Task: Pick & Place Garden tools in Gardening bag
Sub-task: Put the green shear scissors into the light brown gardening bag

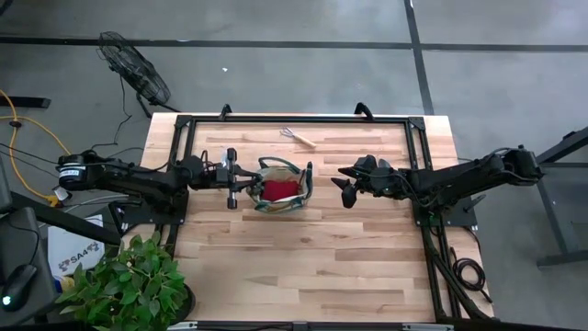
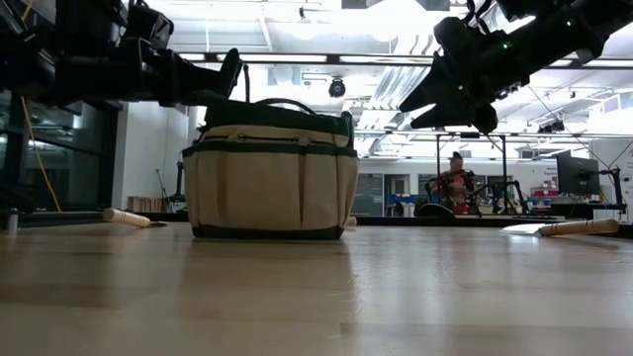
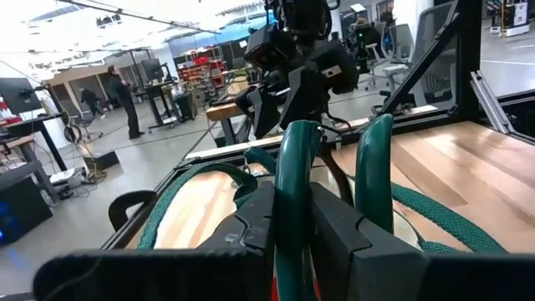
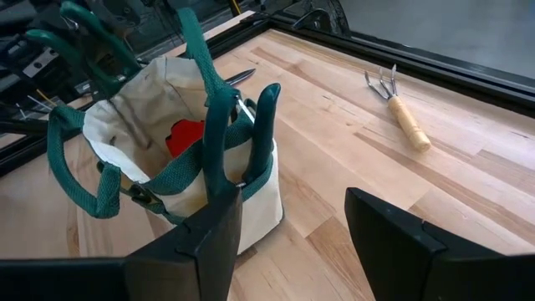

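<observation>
Left gripper (image 1: pixel 231 179) clamped on bag (image 1: pixel 278 188) handle (image 3: pixel 294 180) — right gripper (image 1: pixel 347 184) agape, empty, beside.

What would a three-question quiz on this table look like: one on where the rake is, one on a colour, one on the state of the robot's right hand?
1. Where is the rake?
A. Inside the bag
B. On the table, apart from the bag
C. In the right hand

2. What colour is the glove inside the bag?
A. Blue
B. Yellow
C. Red

3. How is the right hand?
A. Open and empty
B. Shut on the rake
C. Shut on the glove

Answers: 1 B, as the rake lies on bare wood beyond the bag. 2 C, as red shows through the bag's open top. 3 A, as its fingers stand apart with nothing between them.
</observation>
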`<state>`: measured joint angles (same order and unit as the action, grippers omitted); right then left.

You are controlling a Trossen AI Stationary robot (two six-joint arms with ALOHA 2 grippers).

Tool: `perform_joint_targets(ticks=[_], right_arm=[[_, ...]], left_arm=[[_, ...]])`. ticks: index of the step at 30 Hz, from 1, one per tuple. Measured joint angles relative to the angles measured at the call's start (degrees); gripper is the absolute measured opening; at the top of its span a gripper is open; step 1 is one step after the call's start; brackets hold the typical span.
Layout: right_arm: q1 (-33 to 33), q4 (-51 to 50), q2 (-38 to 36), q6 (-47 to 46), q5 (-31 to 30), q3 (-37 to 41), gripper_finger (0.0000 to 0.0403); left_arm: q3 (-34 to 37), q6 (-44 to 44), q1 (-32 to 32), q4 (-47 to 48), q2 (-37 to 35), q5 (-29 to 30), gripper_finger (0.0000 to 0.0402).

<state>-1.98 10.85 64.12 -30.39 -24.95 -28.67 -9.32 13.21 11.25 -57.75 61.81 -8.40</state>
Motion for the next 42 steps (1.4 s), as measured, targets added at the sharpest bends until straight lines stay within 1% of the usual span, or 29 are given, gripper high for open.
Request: perform_joint_targets(ticks=[4, 9, 14, 18, 25, 27, 31, 34, 37, 42], right_arm=[[-0.02, 0.00, 0.00, -0.01, 0.00, 0.00, 0.0205], [0.00, 0.00, 0.00, 0.00, 0.00, 0.00, 0.0205], [-0.02, 0.02, 0.00, -0.01, 0.00, 0.01, 0.0205], [0.00, 0.02, 0.00, -0.02, 0.00, 0.00, 0.0205], [0.00, 0.02, 0.00, 0.00, 0.00, 0.00, 0.0205], [-0.02, 0.02, 0.00, 0.00, 0.00, 0.00, 0.0205], [-0.02, 0.02, 0.00, 0.00, 0.00, 0.00, 0.0205], [-0.02, 0.02, 0.00, 0.00, 0.00, 0.00, 0.0205], [0.00, 0.02, 0.00, 0.00, 0.00, 0.00, 0.0205], [0.00, 0.00, 0.00, 0.00, 0.00, 0.00, 0.0205]], left_arm=[[0.00, 0.00, 0.00, 0.19, 0.00, 0.28, 0.0042], [-0.02, 0.39, -0.02, 1.24, 0.01, 2.84, 0.0042], [-0.02, 0.46, -0.02, 0.75, 0.04, 3.42, 0.0042], [-0.04, 0.92, 0.00, 1.19, 1.07, 5.88, 0.0042], [-0.04, 0.02, 0.00, 1.24, 1.23, 5.79, 0.0043], [-0.04, -0.02, 0.00, 1.24, 1.23, 5.77, 0.0062], [-0.04, -1.73, 0.00, 1.37, 1.23, 6.04, 0.0128], [-0.04, -1.95, 0.00, 1.27, 1.23, 5.99, 0.0162], [-0.04, -1.99, -0.01, 0.96, 1.04, 6.01, 0.0181], [-0.04, -2.08, 0.00, 0.98, -0.93, 6.03, 0.0189]])
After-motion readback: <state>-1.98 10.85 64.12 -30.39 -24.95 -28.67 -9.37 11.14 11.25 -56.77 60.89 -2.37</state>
